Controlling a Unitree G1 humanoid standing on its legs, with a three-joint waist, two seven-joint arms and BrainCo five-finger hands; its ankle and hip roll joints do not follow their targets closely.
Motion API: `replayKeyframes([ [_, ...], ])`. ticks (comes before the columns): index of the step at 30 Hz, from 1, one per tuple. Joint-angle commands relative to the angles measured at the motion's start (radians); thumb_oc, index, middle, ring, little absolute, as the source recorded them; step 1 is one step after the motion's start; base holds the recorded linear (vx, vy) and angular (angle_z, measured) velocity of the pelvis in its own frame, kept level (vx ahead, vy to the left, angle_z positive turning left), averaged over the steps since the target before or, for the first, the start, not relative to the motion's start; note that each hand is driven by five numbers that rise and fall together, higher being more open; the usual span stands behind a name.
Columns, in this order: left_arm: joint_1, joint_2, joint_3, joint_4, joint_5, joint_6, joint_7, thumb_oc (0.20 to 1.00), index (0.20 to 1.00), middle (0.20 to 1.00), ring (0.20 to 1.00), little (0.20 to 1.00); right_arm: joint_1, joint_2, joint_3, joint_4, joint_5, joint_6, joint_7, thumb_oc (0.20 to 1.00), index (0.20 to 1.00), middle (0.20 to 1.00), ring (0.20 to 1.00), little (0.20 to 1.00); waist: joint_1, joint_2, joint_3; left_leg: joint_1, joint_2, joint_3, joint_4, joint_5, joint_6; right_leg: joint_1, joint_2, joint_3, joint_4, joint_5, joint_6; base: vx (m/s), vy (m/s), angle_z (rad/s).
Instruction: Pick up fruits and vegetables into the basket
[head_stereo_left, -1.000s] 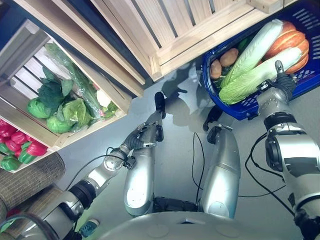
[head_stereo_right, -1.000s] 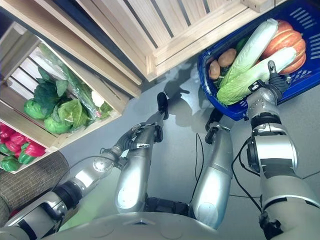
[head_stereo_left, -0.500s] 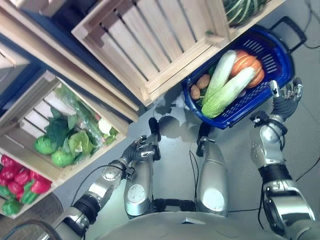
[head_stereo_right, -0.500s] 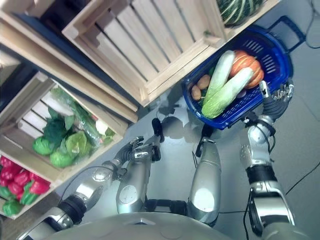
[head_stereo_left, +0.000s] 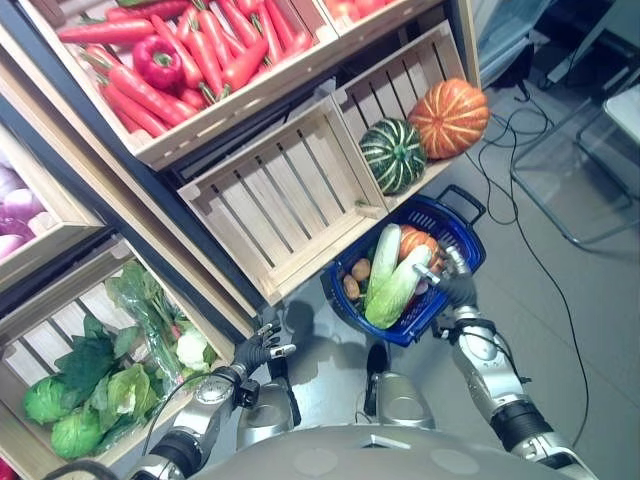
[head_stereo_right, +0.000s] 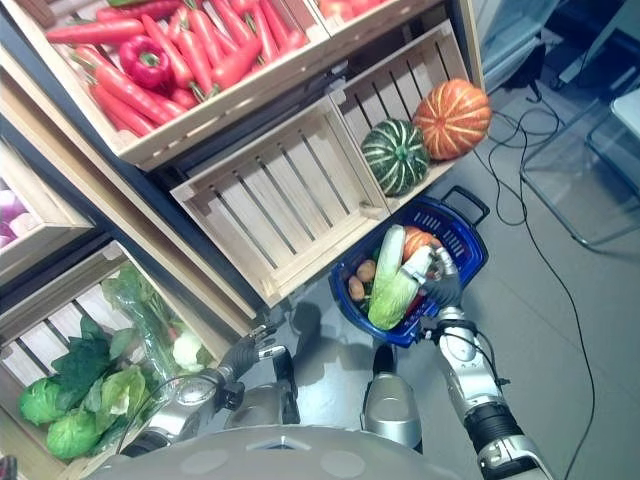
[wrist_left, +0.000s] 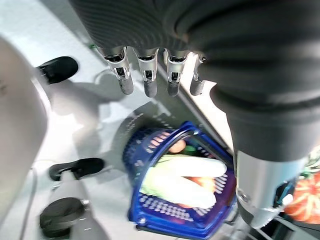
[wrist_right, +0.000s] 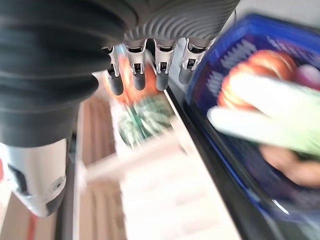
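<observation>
Green leafy crate (head_stereo_left: 60, 330): wooden, far left and low, packed with cabbages (head_stereo_left: 50, 415) and leafy greens (head_stereo_left: 90, 362); a bagged bunch of greens (head_stereo_left: 150, 320) and a small pale cauliflower (head_stereo_left: 191, 349) at its right end.
Left hand (head_stereo_left: 258, 350): low, just right of that crate's corner, over grey floor (head_stereo_left: 590, 290); fingers (wrist_left: 146, 75) straight and spread, holding nothing, well apart from the basket.
Carrot crate (head_stereo_left: 180, 100): upper shelf, heaped with red-orange carrots (head_stereo_left: 215, 50); one red pepper (head_stereo_left: 158, 62) on top of them.
Empty slatted crate (head_stereo_left: 285, 210): middle shelf, tilted forward, bare boards inside.
Blue basket (head_stereo_left: 462, 232): plastic, on the floor just in front of the slatted crates, dark handle (head_stereo_left: 468, 198) standing at its far end.
Basket contents: two long pale-green cabbages (head_stereo_left: 393, 285) side by side, an orange pumpkin (head_stereo_right: 416, 240) partly under them, brown potatoes (head_stereo_left: 357, 276) at the left end.
Striped green squash (head_stereo_left: 392, 154): in the crate behind the basket, touching its neighbour.
Orange pumpkin on shelf (head_stereo_left: 449, 117): just right of the green squash, same crate.
Right hand (head_stereo_left: 456, 287): at the basket's near right rim, fingers (wrist_right: 161, 67) straight and relaxed, clasping nothing; contact with rim hard to tell.
Metal frame (head_stereo_left: 580, 140): far right on the floor, black cables (head_stereo_left: 520, 210) trailing beside it.
</observation>
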Motion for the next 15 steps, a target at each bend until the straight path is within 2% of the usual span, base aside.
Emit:
replayKeyframes([
  [1, -0.041, -0.015, 0.037, 0.089, 0.066, -0.040, -0.085, 1.000, 1.000, 1.000, 1.000, 1.000, -0.036, 0.052, 0.033, 0.113, 0.012, 0.071, 0.158, 1.000, 1.000, 1.000, 1.000, 1.000, 0.023, -0.029, -0.023, 0.043, -0.005, 0.006, 0.039, -0.103, -0.002, 0.041, -0.032, -0.021, -0.034, 0.043, 0.052, 0.01, 0.053, 0.14],
  [6, -0.091, -0.056, 0.054, 0.269, 0.026, 0.001, -0.228, 1.000, 1.000, 1.000, 1.000, 1.000, -0.054, 0.109, 0.070, 0.441, -0.057, 0.141, 0.234, 1.000, 1.000, 1.000, 1.000, 1.000, 0.039, -0.016, -0.053, 0.084, -0.018, 0.003, 0.017, -0.108, 0.005, 0.092, -0.029, -0.046, -0.050, 0.033, 0.048, 0.01, 0.069, 0.09],
  [7, -0.096, -0.061, 0.060, 0.292, 0.023, -0.002, -0.241, 1.000, 1.000, 1.000, 1.000, 1.000, -0.057, 0.115, 0.071, 0.480, -0.060, 0.154, 0.253, 1.000, 1.000, 1.000, 1.000, 1.000, 0.040, -0.014, -0.055, 0.088, -0.021, 0.000, 0.015, -0.110, 0.006, 0.097, -0.028, -0.048, -0.050, 0.031, 0.047, 0.01, 0.072, 0.18],
  [9, -0.103, -0.072, 0.070, 0.321, 0.001, 0.023, -0.267, 1.000, 1.000, 1.000, 1.000, 1.000, -0.059, 0.131, 0.065, 0.539, -0.045, 0.230, 0.320, 1.000, 1.000, 1.000, 1.000, 1.000, 0.042, -0.008, -0.060, 0.092, -0.024, -0.003, 0.015, -0.113, 0.009, 0.102, -0.027, -0.050, -0.050, 0.027, 0.044, 0.01, 0.059, 0.03],
  [12, -0.108, -0.098, 0.095, 0.391, -0.034, 0.076, -0.309, 1.000, 1.000, 1.000, 1.000, 1.000, -0.075, 0.154, 0.020, 0.645, 0.079, 0.263, 0.371, 1.000, 1.000, 1.000, 1.000, 1.000, 0.051, 0.000, -0.073, 0.107, -0.033, -0.005, 0.011, -0.116, 0.014, 0.124, -0.023, -0.060, -0.063, 0.026, 0.041, 0.03, 0.048, -0.02],
  [15, -0.107, -0.120, 0.114, 0.427, -0.029, 0.117, -0.325, 1.000, 1.000, 1.000, 1.000, 1.000, -0.083, 0.158, -0.010, 0.686, 0.040, 0.304, 0.395, 1.000, 1.000, 1.000, 1.000, 1.000, 0.053, 0.004, -0.085, 0.121, -0.040, -0.002, -0.004, -0.116, 0.017, 0.138, -0.015, -0.063, -0.082, 0.030, 0.037, 0.02, 0.038, 0.02],
])
